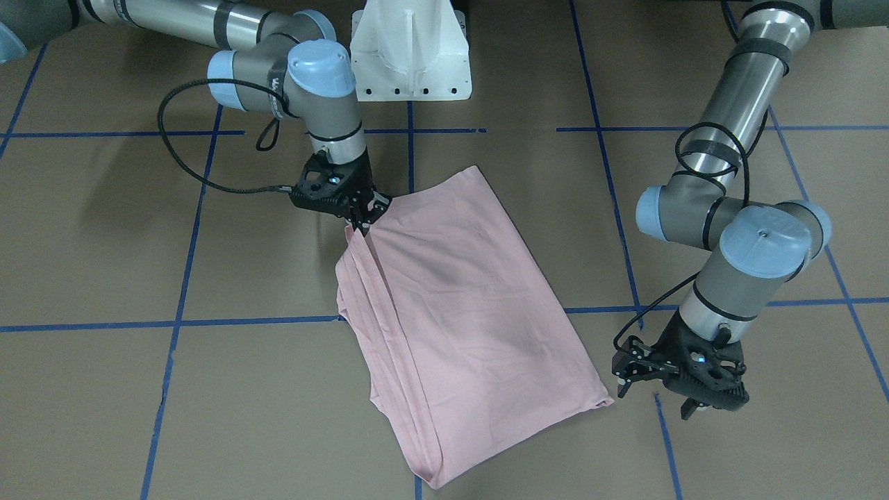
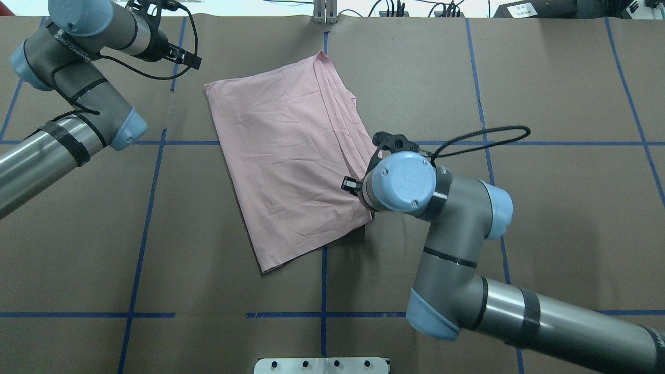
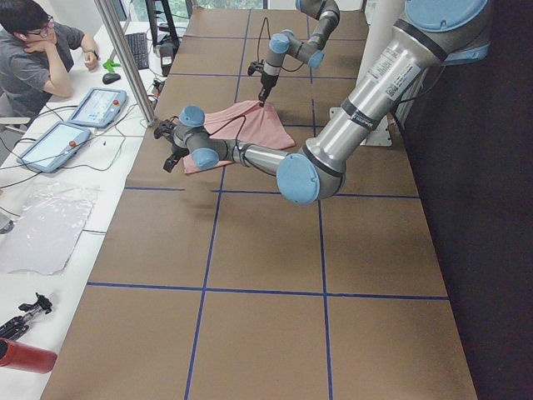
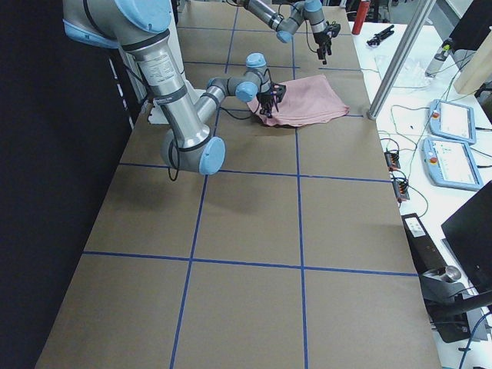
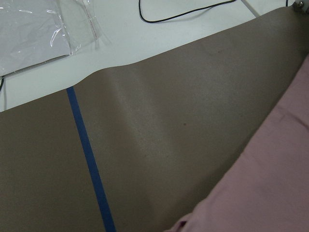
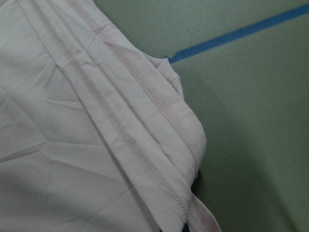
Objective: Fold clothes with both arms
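The pale pink T-shirt (image 1: 472, 292) lay folded into a rough rectangle on the flat brown bench (image 1: 104, 243), set diagonally near the middle and crossing the blue tape lines (image 1: 180, 278) of the grid; no print showed on the upper face; several layered, stitched hems ran along the long edge on the robot's right.

The black two-finger right hand (image 1: 360, 219) stood at that layered edge, near the shirt's near corner on the robot's right; its fingers were closed tight on the fabric, which was gathered into pleats fanning out from the grip; the right wrist view showed the stacked hems converging toward the pinch.

The black two-finger left hand (image 1: 708, 406) was positioned off the far corner of the shirt on the robot's left, near the cloth but clear of it; nothing was in it; its fingers were spread wide; the left wrist view showed bare bench, one tape line and the shirt's edge at the lower right.
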